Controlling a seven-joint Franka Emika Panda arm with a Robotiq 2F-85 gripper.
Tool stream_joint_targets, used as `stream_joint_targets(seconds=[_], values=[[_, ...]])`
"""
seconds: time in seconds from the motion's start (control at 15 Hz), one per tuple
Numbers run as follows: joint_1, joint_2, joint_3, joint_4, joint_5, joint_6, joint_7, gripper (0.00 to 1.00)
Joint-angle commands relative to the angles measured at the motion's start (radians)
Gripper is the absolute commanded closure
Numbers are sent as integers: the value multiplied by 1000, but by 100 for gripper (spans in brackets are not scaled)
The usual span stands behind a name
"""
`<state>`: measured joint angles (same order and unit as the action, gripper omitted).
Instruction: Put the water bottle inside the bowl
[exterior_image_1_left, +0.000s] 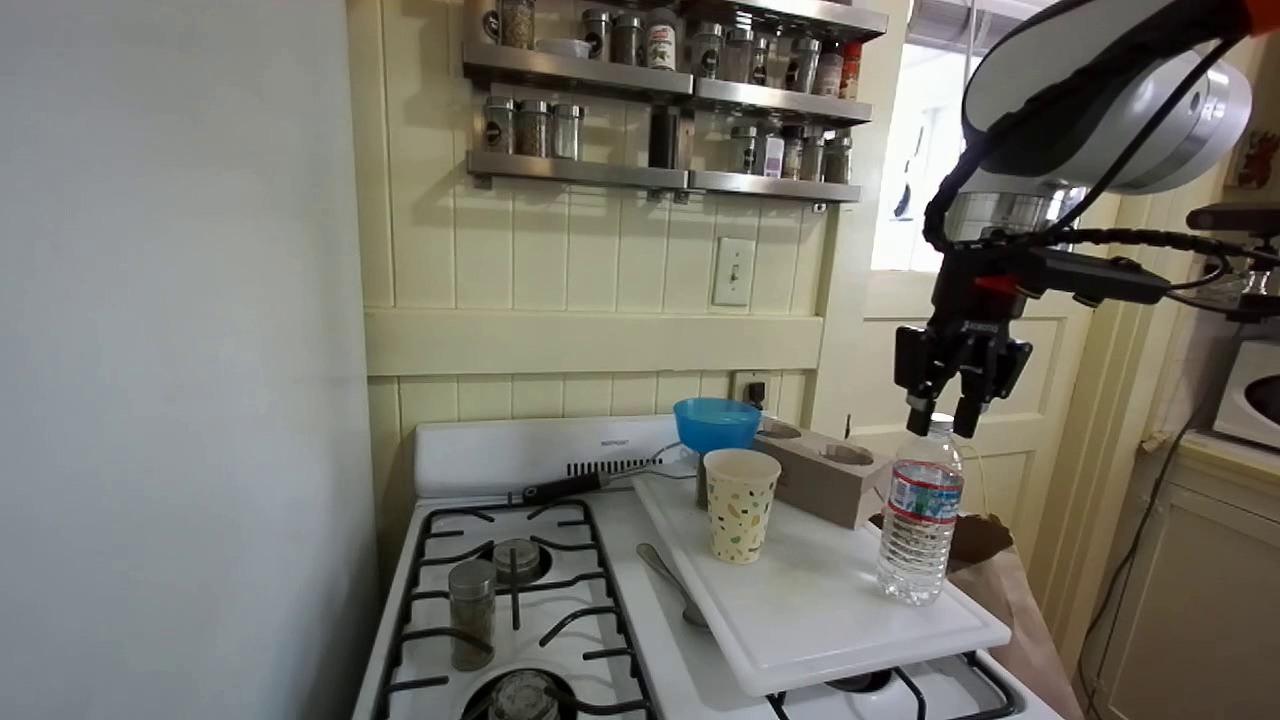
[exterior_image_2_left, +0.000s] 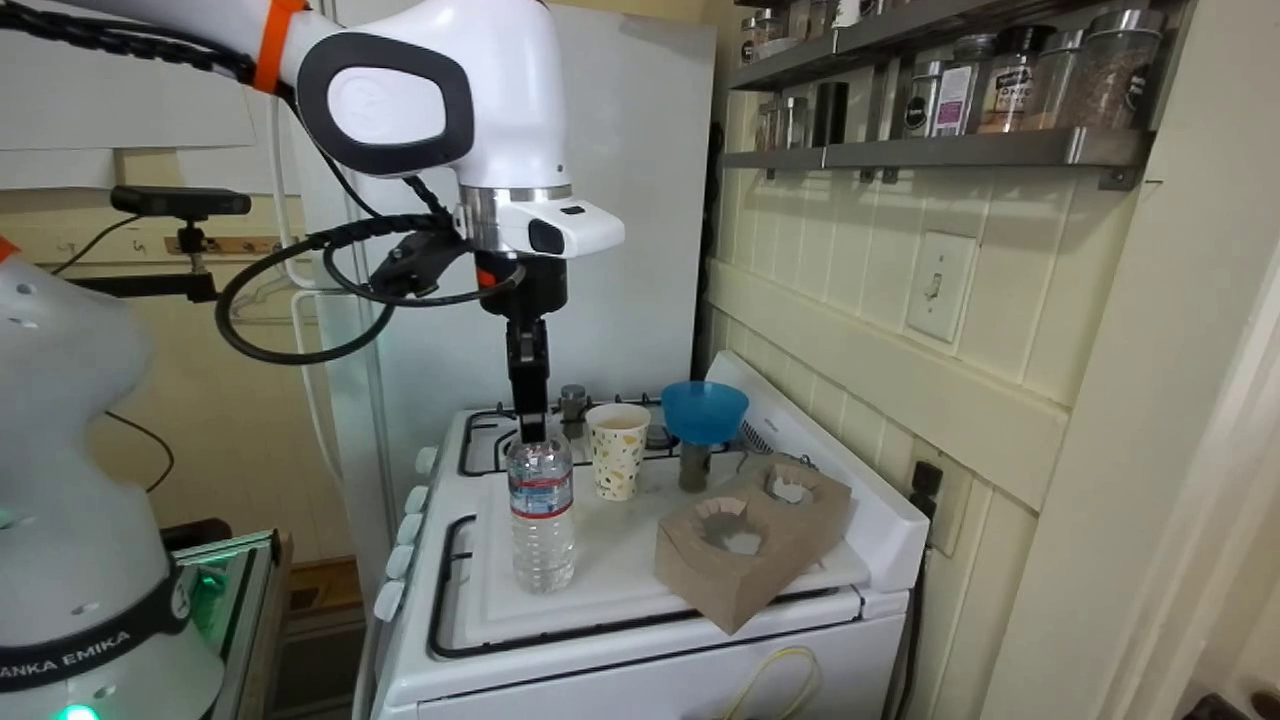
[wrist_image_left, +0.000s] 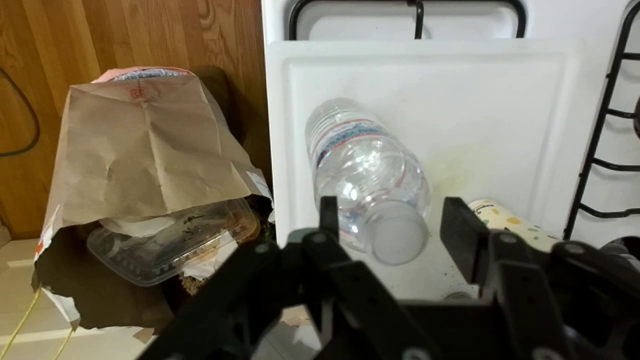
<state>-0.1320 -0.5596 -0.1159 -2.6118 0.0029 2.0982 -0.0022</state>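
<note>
The clear water bottle (exterior_image_1_left: 922, 500) with a white cap stands upright on a white cutting board; it also shows in an exterior view (exterior_image_2_left: 542, 540) and from above in the wrist view (wrist_image_left: 367, 165). My gripper (exterior_image_1_left: 942, 420) points straight down over the bottle. Its fingers are open, one on each side of the cap in the wrist view (wrist_image_left: 392, 222), with gaps to the cap on both sides. In an exterior view the fingertips (exterior_image_2_left: 532, 435) are at cap height. The blue bowl (exterior_image_1_left: 716, 424) rests on top of a spice jar (exterior_image_2_left: 694, 466); it is out of the wrist view.
The patterned paper cup (exterior_image_1_left: 740, 510) stands between bottle and bowl. A brown cardboard holder (exterior_image_2_left: 745, 550) lies near the bowl. A spoon (exterior_image_1_left: 672, 585) lies beside the cutting board (exterior_image_1_left: 800, 625). A paper bag (wrist_image_left: 145, 150) stands beside the stove. Spice shelves (exterior_image_1_left: 580, 170) hang above.
</note>
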Motion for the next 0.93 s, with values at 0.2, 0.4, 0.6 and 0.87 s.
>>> stream_joint_targets(seconds=[0.2, 0.4, 0.6, 0.87], values=[[-4, 8, 3, 17, -5, 19, 4, 56], [-4, 9, 5, 26, -8, 17, 5, 81], [-2, 21, 7, 35, -9, -8, 4, 92], [-5, 13, 6, 47, -12, -32, 0, 92]])
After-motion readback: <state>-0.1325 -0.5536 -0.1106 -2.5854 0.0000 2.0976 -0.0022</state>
